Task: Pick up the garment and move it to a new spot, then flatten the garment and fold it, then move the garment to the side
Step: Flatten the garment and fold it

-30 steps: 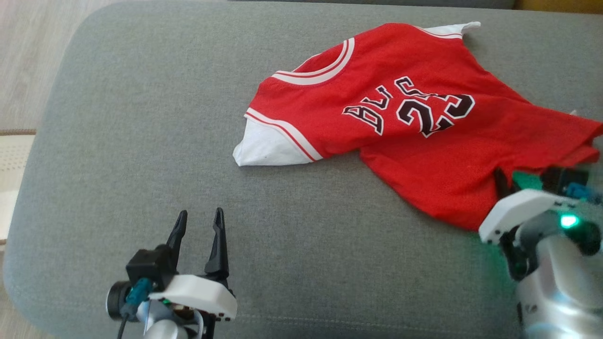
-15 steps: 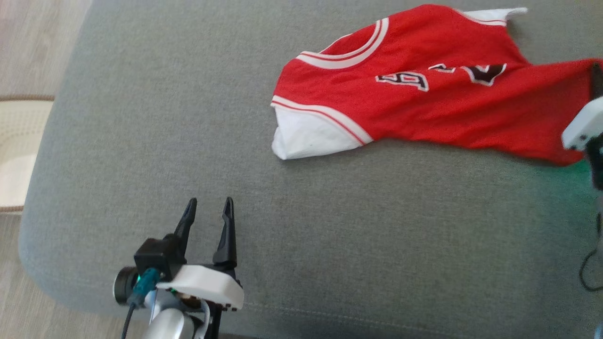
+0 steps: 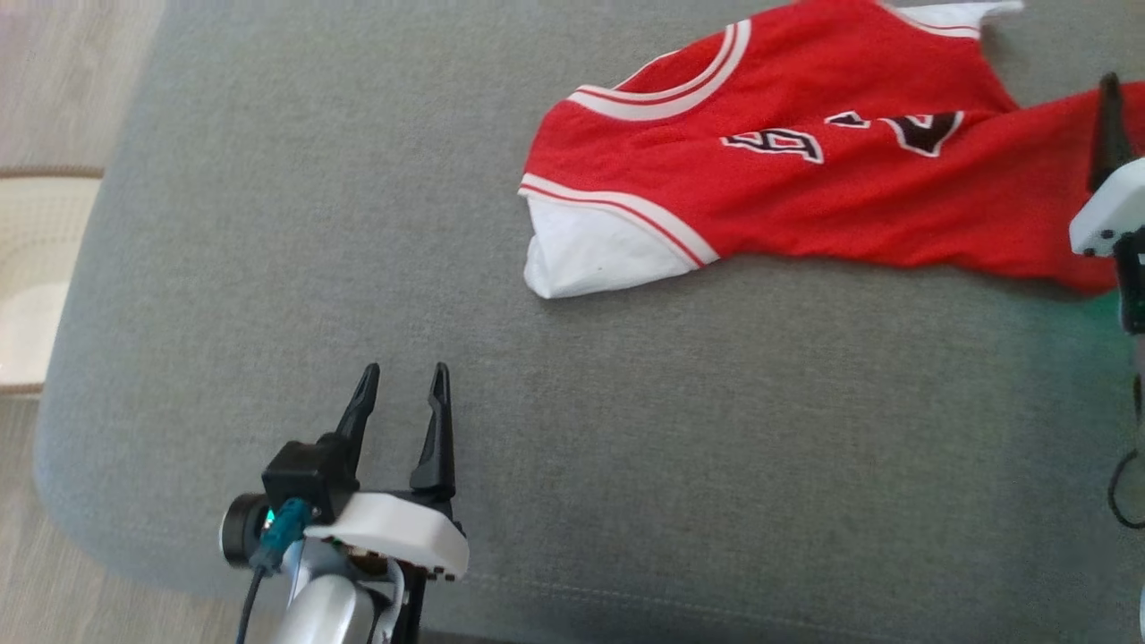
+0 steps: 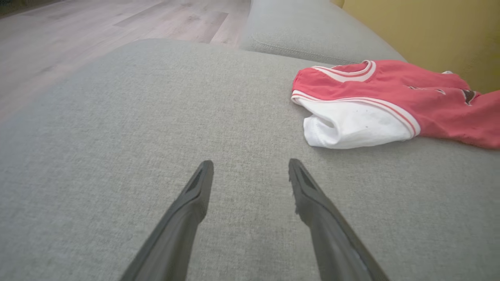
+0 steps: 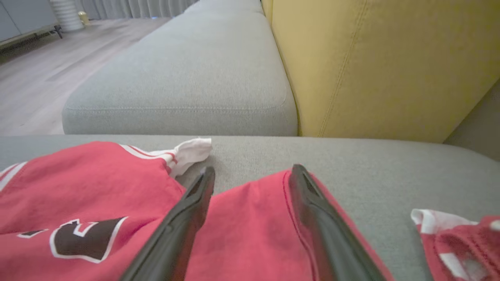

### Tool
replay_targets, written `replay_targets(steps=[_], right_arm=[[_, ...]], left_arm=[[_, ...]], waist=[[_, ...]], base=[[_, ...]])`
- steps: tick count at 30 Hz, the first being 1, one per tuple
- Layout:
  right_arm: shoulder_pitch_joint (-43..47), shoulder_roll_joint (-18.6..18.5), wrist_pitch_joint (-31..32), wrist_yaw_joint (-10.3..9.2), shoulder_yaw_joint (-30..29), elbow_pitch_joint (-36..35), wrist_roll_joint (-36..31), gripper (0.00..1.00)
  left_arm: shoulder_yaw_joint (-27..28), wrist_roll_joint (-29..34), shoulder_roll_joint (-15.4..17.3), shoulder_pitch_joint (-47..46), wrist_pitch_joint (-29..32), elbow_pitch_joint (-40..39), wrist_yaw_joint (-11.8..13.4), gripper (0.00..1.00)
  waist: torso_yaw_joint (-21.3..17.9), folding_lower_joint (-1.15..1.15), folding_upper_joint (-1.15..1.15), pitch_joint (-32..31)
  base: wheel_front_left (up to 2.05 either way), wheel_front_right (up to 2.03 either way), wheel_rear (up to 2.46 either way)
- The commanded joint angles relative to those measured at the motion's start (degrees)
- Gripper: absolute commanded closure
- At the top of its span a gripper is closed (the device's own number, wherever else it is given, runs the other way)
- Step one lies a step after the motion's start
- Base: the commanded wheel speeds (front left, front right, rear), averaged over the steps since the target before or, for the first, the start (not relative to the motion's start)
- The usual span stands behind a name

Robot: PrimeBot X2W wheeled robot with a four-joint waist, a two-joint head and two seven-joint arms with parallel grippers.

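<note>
Wooden floor [image 4: 58, 39] is lying beyond the grey cushion [image 3: 268, 268]. The left gripper [image 3: 404, 368] is hovering wide open and empty over bare cushion. The red jersey [image 3: 787, 197] is sprawling far right, with the right gripper [image 5: 252, 169] spread above its fabric, gripping nothing. The right wrist view is revealing a yellow backrest [image 5: 371, 58].

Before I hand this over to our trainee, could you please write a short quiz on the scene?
1. True or false: the left end effector holds the jersey.
2. The jersey lies on: A) a wooden floor, B) the grey sofa cushion, C) a table.
3. Is the right end effector open or shut?
Key: 1 false, it is open over bare cushion; 2 B; 3 open, with red fabric lying under it.
</note>
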Motion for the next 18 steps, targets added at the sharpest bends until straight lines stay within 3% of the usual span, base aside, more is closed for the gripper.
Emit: replay_targets(steps=[1,8,14,18], right_arm=[[-1.2,-0.1,-2.1,-0.05,1.8,-1.8,0.0,0.00],[4.1,2.0,-5.8,-0.05,6.2,-5.3,3.5,0.00],[12.8,5.2,-4.9,-0.05,10.9,-10.3,8.8,0.00],[16.9,7.0,-3.9,-0.05,10.9,-12.2,11.2,0.00]], left_arm=[[2.3,0.5,0.0,-1.1,-0.7,-1.5,-0.1,0.00],[3.0,0.8,0.1,0.0,-0.7,-1.6,-0.3,0.00],[3.1,1.0,0.1,0.2,-0.7,-1.8,-0.4,0.00],[3.1,1.3,0.2,0.0,-0.7,-2.1,-0.4,0.00]], waist=[[-1.5,0.00,0.00,-1.4],[-6.1,0.00,0.00,-4.5],[-8.4,0.00,0.00,-5.2],[-8.6,0.00,0.00,-4.7]], base=[[0.00,0.00,0.00],[0.00,0.00,0.00],[0.00,0.00,0.00],[0.00,0.00,0.00]])
